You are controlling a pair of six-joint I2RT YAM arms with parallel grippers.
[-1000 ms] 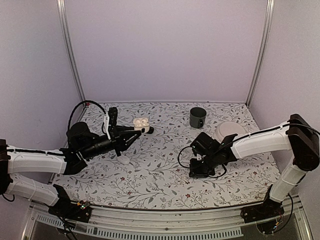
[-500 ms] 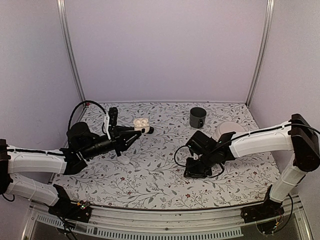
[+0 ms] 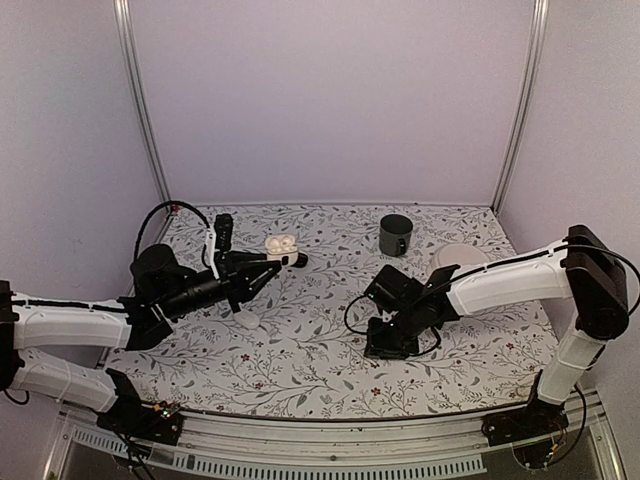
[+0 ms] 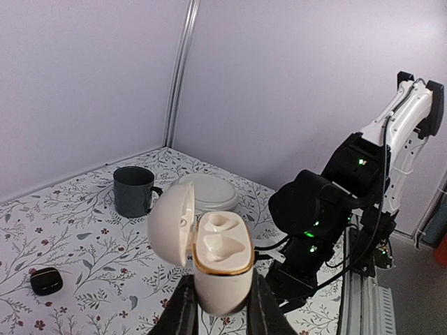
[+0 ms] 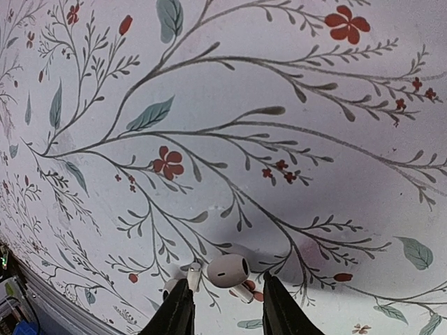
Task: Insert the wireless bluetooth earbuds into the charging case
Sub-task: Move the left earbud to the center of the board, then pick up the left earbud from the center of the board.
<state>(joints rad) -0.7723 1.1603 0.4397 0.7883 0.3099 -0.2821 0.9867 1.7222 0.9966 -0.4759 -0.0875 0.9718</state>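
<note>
Seemingly, right gripper [image 5: 225,296] loosely straddles earbud [image 5: 228,270].

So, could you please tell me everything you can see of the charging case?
The charging case is a rounded, glossy cream shell, plastic by its look, with a gold rim round the opening. Its hinged lid stands open, showing two moulded wells; whether they are filled I cannot tell. It sits upright in the air, the left gripper shut on its lower body from both sides.

Left arm [image 3: 70,325], right arm [image 3: 510,282]: white link shells, black joint housings, looped black cables [image 3: 160,212]. Left gripper [image 4: 221,296], right gripper [image 5: 225,293]: black fingers [image 5: 178,314].
</note>
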